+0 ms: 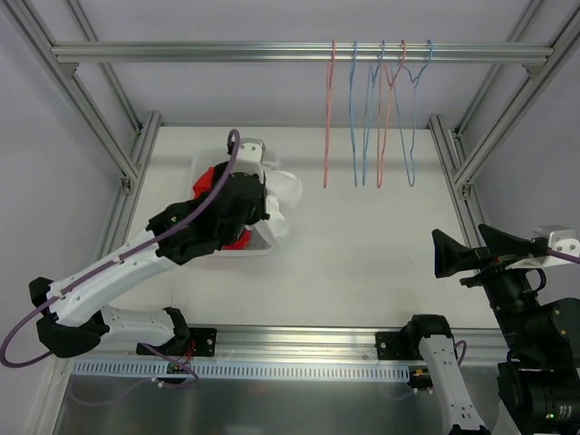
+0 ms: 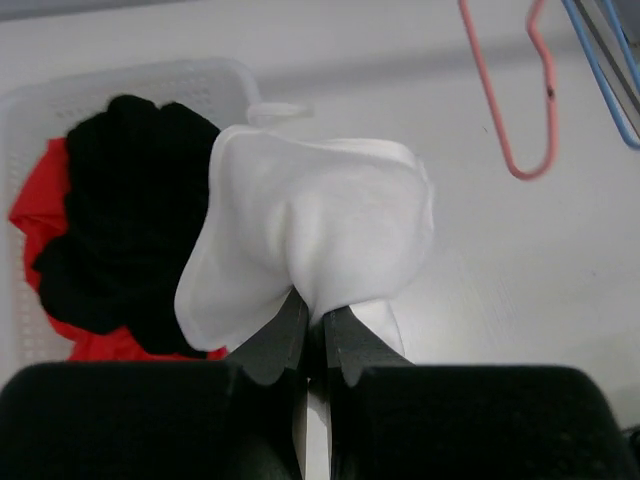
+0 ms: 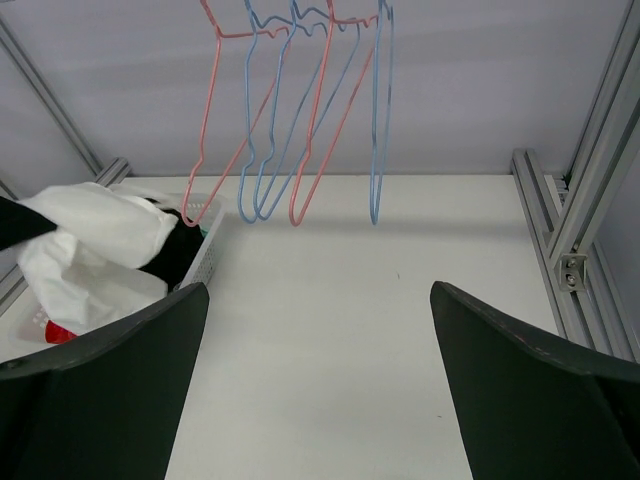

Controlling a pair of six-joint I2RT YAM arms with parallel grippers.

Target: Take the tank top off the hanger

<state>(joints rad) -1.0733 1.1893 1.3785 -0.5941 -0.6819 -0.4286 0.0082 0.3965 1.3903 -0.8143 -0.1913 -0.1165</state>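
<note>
White tank top point(image 2: 320, 220) pinched in left gripper point(image 2: 314, 325) jaws at basket point(image 2: 40, 110); right gripper point(image 3: 318, 300) jaws spread wide.

So the tank top point(image 2: 310, 220) is plain white and all bunched up into a puffy wad, with its lower fold pinched in the closed left end effector point(image 2: 315, 318). From above it's around 10 o'clock on the counter point(image 1: 362, 254), over the 3 o'clock side of a white basket point(image 2: 60, 100). The hangers point(image 1: 372, 109) are thin wire, pink and blue, dangling from the rail point(image 1: 227, 52) around 12 to 1 o'clock, well apart from the top.
</note>
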